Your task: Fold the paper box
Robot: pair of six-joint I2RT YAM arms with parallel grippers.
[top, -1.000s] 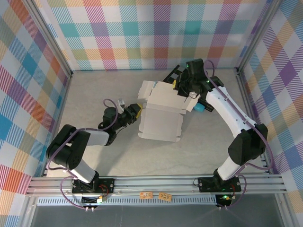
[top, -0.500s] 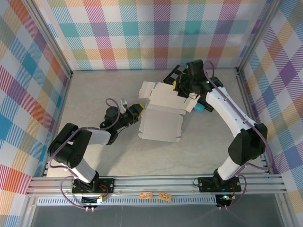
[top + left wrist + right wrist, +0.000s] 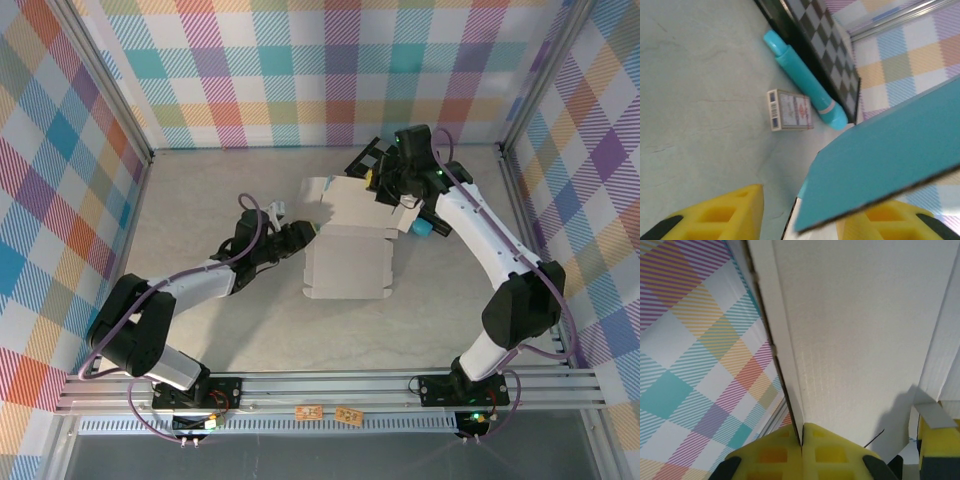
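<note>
The paper box lies mid-table as a partly folded sheet, grey-white inner side up. My right gripper is at its far edge, and in the right wrist view the yellow fingertips are pressed together on a thin white panel. My left gripper is at the sheet's left edge. In the left wrist view it stands open, with a raised teal flap of the box between the yellow fingers, closer to the right one.
A black-and-grey checkerboard lies at the back beside the right arm. A slim teal tube and a small printed card box lie next to it. Plaid walls enclose the table on three sides.
My left gripper has moved slightly right to the box's left edge and opened a little wider. The box's near panel has shifted slightly right. The right gripper has kept its grip.
</note>
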